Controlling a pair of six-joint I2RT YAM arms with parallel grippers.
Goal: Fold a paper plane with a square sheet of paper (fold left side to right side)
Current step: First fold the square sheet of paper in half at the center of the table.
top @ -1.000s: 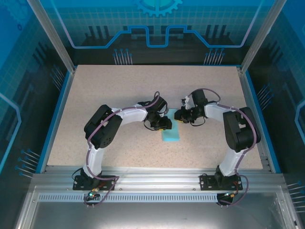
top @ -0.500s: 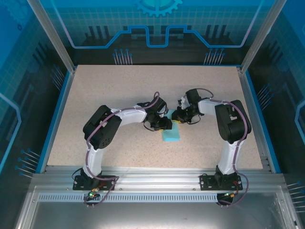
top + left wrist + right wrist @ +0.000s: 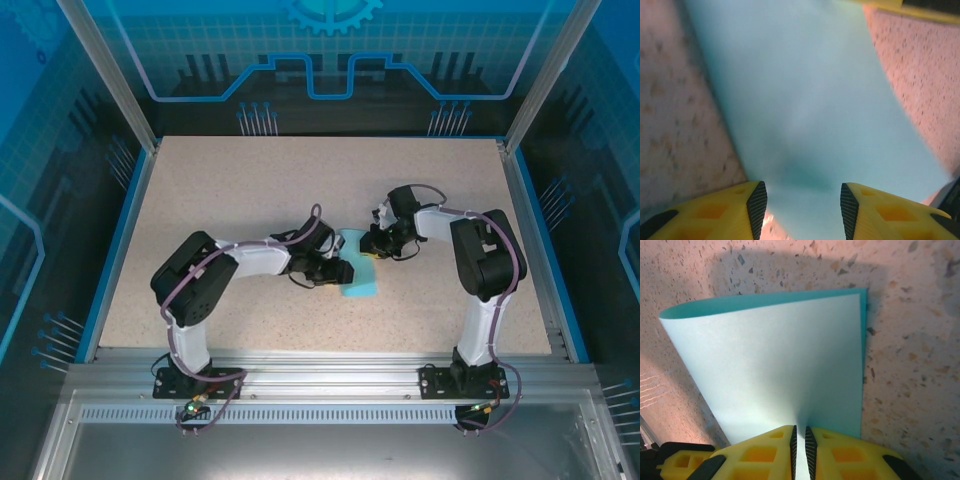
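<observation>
Mid-fold: right gripper (image 3: 800, 432) holds down the square sheet of paper (image 3: 780, 355) (curled over); left gripper (image 3: 803, 200), jaws apart, empty, must flatten the crease.

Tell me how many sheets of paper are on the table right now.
1. The light-blue sheet of paper lies mid-table, curled over, held down by the right gripper, the left gripper open beside it. A second could be hidden underneath.
</observation>
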